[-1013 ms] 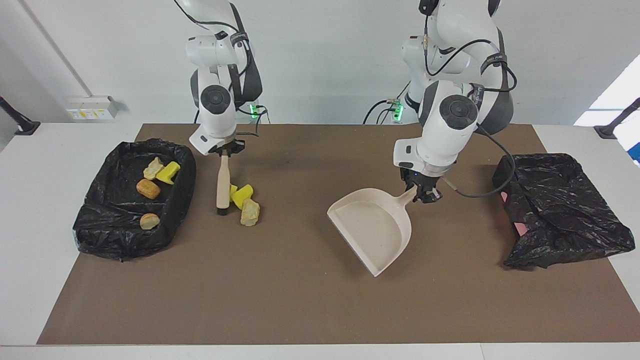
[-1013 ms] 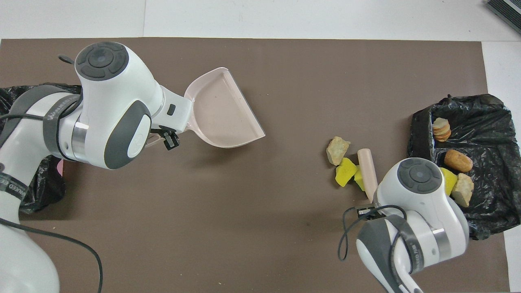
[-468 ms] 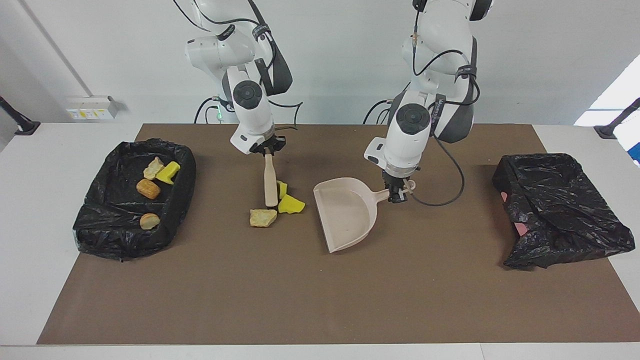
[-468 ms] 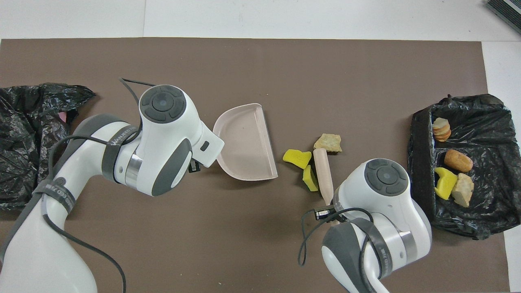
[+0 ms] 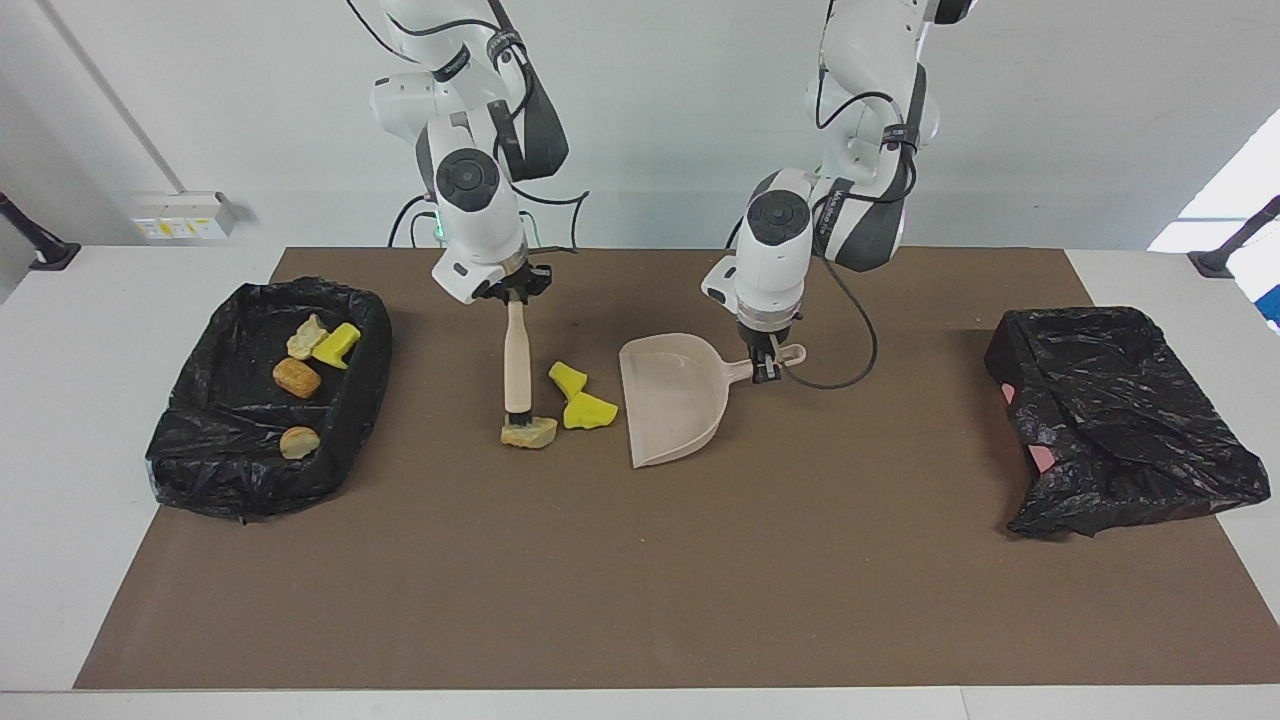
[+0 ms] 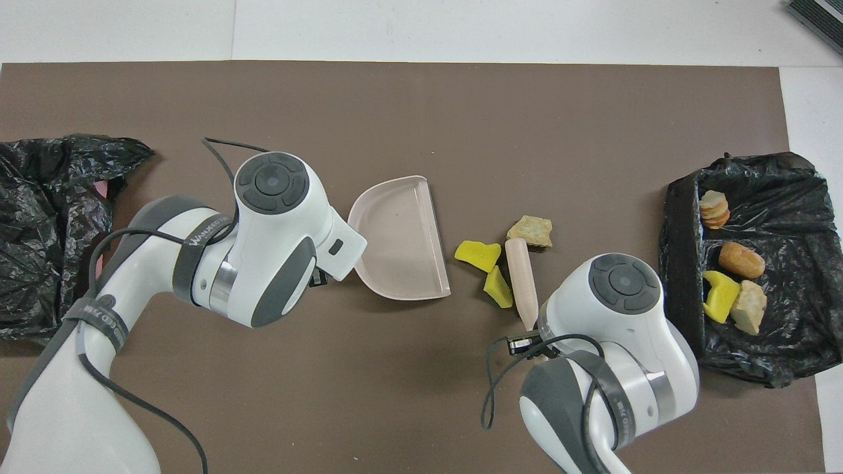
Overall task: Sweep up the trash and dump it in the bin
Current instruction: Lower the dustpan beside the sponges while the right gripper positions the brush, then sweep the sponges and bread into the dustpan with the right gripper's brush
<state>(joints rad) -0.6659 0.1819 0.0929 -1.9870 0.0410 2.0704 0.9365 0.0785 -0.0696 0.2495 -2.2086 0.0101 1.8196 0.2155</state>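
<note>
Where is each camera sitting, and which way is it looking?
Facing view: high across the table, looking at the robots; both arms are cut off by the top edge, left gripper holding the dustpan, right gripper the brush.
Overhead view: high above the robots' end, looking steeply down; both arms enter from the bottom.
Shared: the dustpan, the brush, the trash between them, and both black-lined bins, turned half around.

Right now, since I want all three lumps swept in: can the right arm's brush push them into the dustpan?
Probably yes: the brush stands beside the three lumps, and the dustpan mouth faces them with bare mat between.
</note>
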